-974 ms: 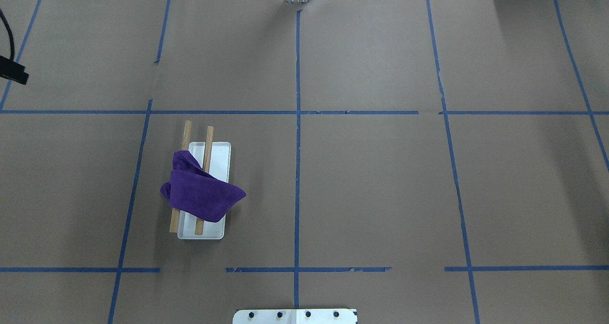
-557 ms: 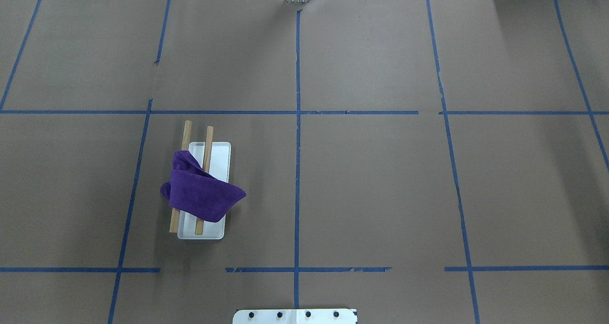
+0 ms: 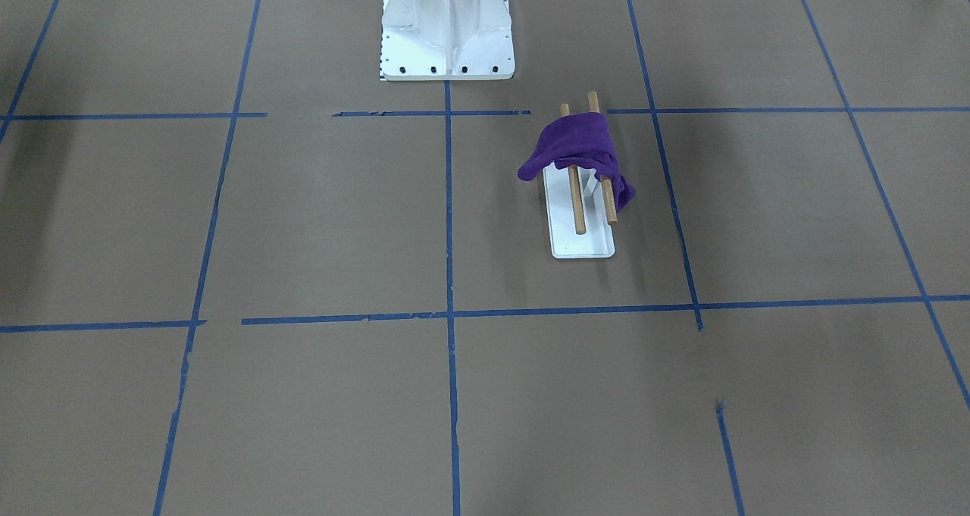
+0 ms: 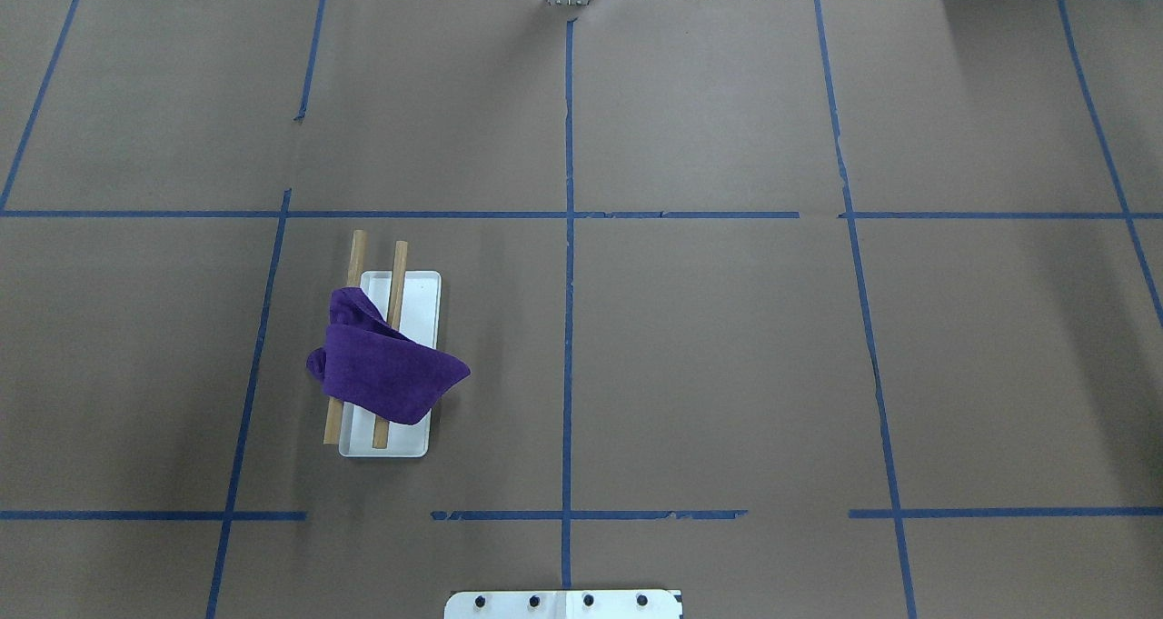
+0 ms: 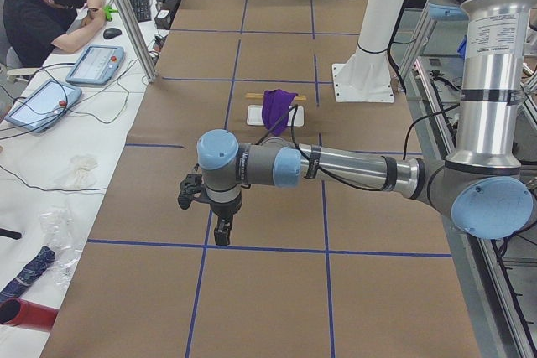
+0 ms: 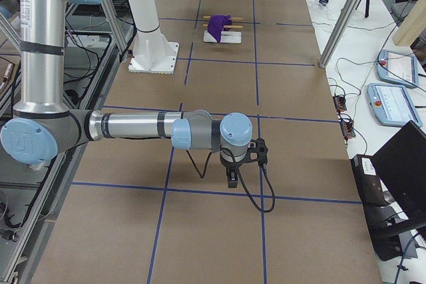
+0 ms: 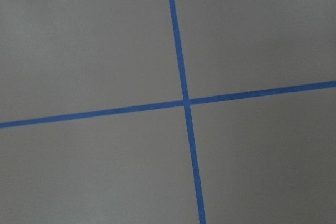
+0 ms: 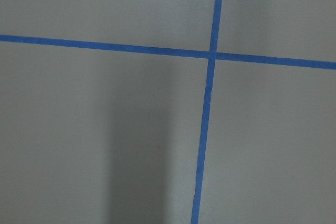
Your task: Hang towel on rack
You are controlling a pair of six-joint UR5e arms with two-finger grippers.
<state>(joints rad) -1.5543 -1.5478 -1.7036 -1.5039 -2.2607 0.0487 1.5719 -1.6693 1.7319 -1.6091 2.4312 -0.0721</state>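
Note:
The deep-purple towel [image 4: 386,374] lies bunched and draped across both wooden dowels [image 4: 398,264] of the rack [image 4: 420,301], left of the table's middle. One end hangs over the left dowel, and a corner sticks out past the white base on the right. In the front-facing view the dowels' far ends stick out past the towel above the rack's base [image 3: 583,245]. My left gripper [image 5: 222,232] and right gripper [image 6: 231,179] show only in the side views, far from the rack and pointing down over bare paper. I cannot tell whether they are open or shut. The wrist views show only tape lines.
The table is brown paper with a blue tape grid. The white bolted pedestal [image 3: 447,31] stands at the robot's edge, near the rack. An operator [image 5: 50,6] sits at a side desk with tablets [image 5: 92,63] beyond the table's far edge.
A dark part of the left arm at the overhead view's left edge has moved out of view. The towel and rack have not moved.

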